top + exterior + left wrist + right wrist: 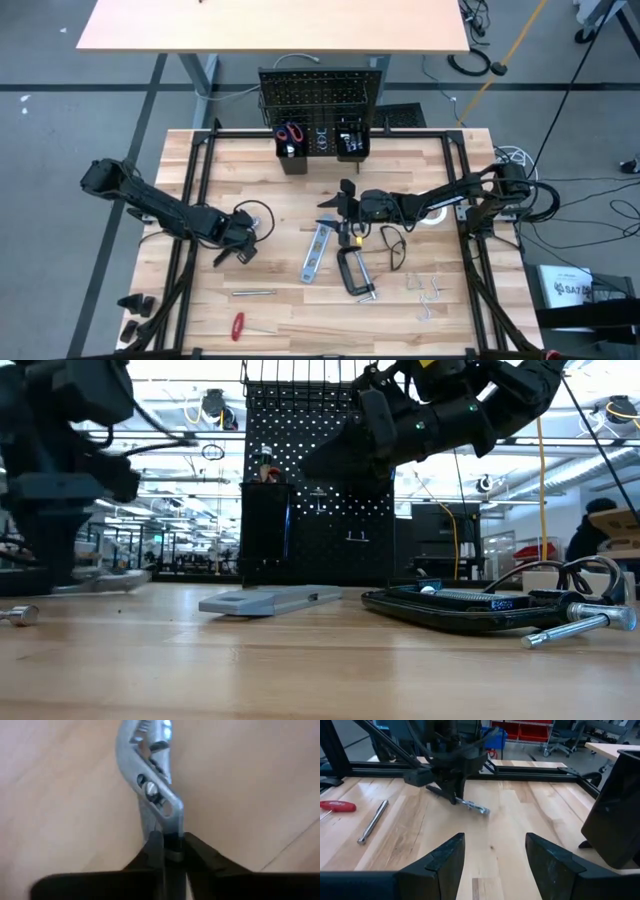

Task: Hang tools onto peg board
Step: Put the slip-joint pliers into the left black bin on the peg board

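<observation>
Silver pliers [150, 785] with black handles lie on the tabletop at the left, and my left gripper [237, 243] is shut on them from above. The right wrist view shows their silver head [476, 809] sticking out low over the wood. My right gripper [343, 200] hovers open above the table's middle, pointing toward the left arm, with nothing between its fingers [447, 860]. The peg board [320, 100] stands upright at the far edge, with red-handled scissors [291, 132] in one bin. A blue-silver level [317, 250], a black C-clamp [355, 272] and glasses [393, 246] lie flat at mid-table. My left gripper pinches the pliers between its two fingers [152, 851], on the flat metal just behind the pivot [172, 847] where the handles start. The fingers point steeply down and lie across the pliers. The head points away from the wrist, close over the wood; whether it is lifted I cannot tell.
A silver wrench [253, 293] and a red screwdriver [238, 325] lie near the front left. Loose wire hooks [430, 290] lie front right, and a white tape roll [436, 216] sits under the right arm. A black frame [190, 200] borders the table.
</observation>
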`<act>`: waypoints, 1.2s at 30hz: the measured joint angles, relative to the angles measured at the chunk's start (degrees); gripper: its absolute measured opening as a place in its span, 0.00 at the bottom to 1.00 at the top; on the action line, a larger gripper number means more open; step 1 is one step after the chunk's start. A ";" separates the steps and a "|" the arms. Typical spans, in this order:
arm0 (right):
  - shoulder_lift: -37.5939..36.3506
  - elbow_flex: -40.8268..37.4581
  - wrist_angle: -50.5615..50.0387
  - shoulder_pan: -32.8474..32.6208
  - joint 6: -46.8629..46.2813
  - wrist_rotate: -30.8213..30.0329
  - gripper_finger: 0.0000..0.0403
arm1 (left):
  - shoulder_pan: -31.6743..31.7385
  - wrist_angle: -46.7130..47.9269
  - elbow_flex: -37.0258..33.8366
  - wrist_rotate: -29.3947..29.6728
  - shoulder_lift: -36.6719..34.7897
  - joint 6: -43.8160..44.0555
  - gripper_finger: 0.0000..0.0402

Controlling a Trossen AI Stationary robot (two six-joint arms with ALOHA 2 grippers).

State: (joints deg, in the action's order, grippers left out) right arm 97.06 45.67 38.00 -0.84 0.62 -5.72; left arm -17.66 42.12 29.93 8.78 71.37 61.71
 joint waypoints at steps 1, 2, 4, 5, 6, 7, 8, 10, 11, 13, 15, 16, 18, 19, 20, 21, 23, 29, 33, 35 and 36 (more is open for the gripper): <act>-0.11 0.00 0.17 -0.02 0.00 0.02 0.50 | 0.08 0.13 0.79 0.53 -0.51 -0.73 0.07; -0.52 0.00 -0.02 -0.07 -0.17 0.08 0.50 | 0.08 0.95 1.67 1.22 -0.84 -1.69 0.04; -1.40 0.22 -0.20 -0.17 -0.42 0.76 0.50 | 0.08 1.69 2.68 2.41 -2.60 -3.96 0.01; -2.14 0.32 -0.47 -0.28 -0.44 1.43 0.50 | 0.10 1.35 3.46 3.47 -3.44 -4.65 0.01; -2.98 0.28 -0.89 -0.46 -0.46 1.74 0.50 | 0.09 0.56 3.92 4.55 -3.98 -5.84 0.01; -3.68 0.28 -0.31 -0.71 -0.46 2.14 0.50 | 0.08 -0.07 4.02 5.19 -4.49 -7.24 0.00; -4.61 0.28 -0.63 -0.88 -0.44 2.65 0.50 | 0.08 0.00 4.00 5.57 -5.12 -8.15 0.00; -6.36 0.28 -0.96 -1.49 -0.44 2.88 0.50 | 0.13 0.07 3.94 7.15 -6.33 -8.48 0.00; -7.22 0.28 -1.33 -1.82 -0.40 2.91 0.50 | 0.12 -0.53 3.94 8.01 -6.87 -8.90 0.00; -8.35 0.28 -1.27 -2.49 -0.13 2.93 0.50 | 0.12 -1.74 3.94 8.80 -8.39 -10.66 0.00; -9.27 0.28 -1.64 -3.20 0.07 3.06 0.50 | 0.12 -4.00 3.94 9.46 -10.29 -12.89 0.00; -9.48 0.28 -1.53 -3.54 0.07 3.06 0.50 | 0.12 -6.10 3.94 9.46 -11.36 -14.43 0.00; -9.53 0.31 -1.18 -4.01 0.11 3.06 0.50 | 0.12 -9.99 4.01 9.48 -13.73 -17.73 0.00; -9.53 0.31 -1.35 -4.24 0.08 3.06 0.50 | 0.12 -12.00 4.02 9.59 -15.09 -19.38 0.00; -9.50 0.31 -1.57 -4.42 0.05 3.07 0.50 | 0.10 -14.31 4.04 9.75 -16.18 -21.12 0.00; -9.37 0.31 -1.40 -4.57 0.04 3.07 0.50 | 0.10 -16.74 4.04 9.77 -17.28 -23.16 0.00; -9.26 0.31 -1.37 -4.57 0.02 3.08 0.50 | 0.09 -21.53 4.04 9.74 -19.45 -27.39 0.00; -9.20 0.31 -1.17 -4.42 -1.80 3.17 0.50 | 0.08 -35.77 4.15 9.12 -22.07 -40.33 0.00; -9.20 0.31 1.23 -4.36 -1.87 3.05 0.50 | 0.13 -41.00 4.15 8.21 -21.76 -45.60 0.00; -9.20 0.31 3.74 -4.37 -1.58 3.08 0.50 | 0.35 -42.76 4.15 7.95 -21.34 -47.39 0.00; -9.20 0.33 5.07 -4.37 -1.42 3.08 0.50 | 0.53 -43.66 4.15 7.95 -21.07 -47.86 0.00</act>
State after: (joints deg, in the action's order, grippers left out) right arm 87.85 46.00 43.07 -5.21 -0.80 -2.63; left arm -17.13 -1.54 34.09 16.73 50.30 13.85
